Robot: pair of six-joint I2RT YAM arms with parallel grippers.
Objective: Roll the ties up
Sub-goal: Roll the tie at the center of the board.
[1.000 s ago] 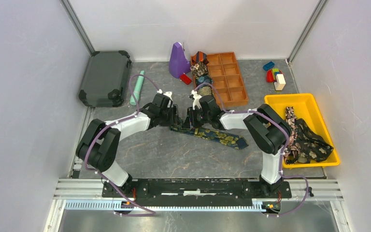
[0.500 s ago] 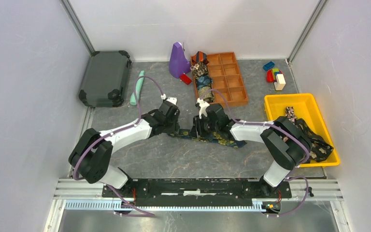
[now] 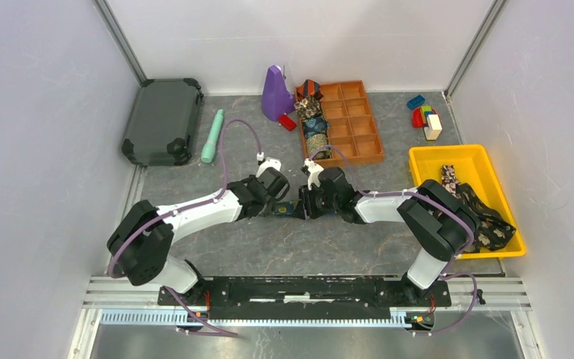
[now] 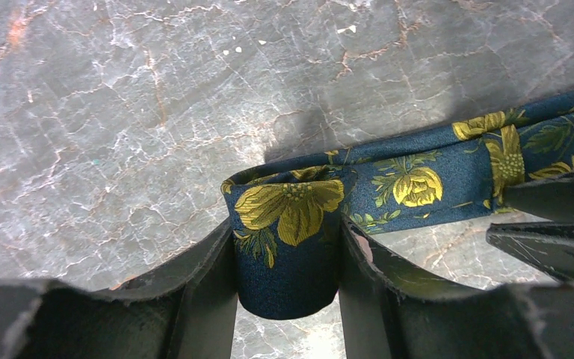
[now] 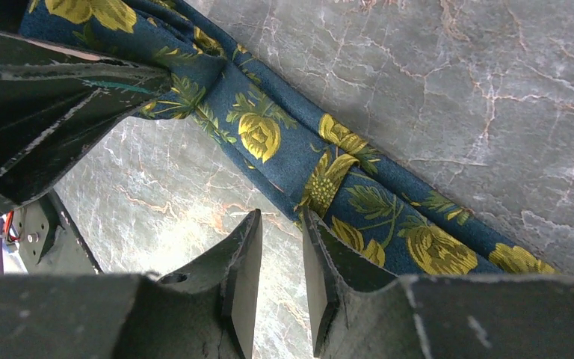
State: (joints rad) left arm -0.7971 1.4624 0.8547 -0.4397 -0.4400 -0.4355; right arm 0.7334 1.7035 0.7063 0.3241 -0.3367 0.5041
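Snugly, tie (image 4: 411,185) sits — pinched — in left gripper (image 4: 286,232).

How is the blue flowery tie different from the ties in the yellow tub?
The blue tie has gold flowers; the ties in the yellow tub are black with pale print. The blue tie lies along the table with its end looped in the left gripper; those ties sit in a crumpled heap. Both are patterned and not yet rolled.

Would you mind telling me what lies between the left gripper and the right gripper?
The navy-gold tie: the left wrist view shows its folded end in the left gripper, the strip leading toward the right gripper.
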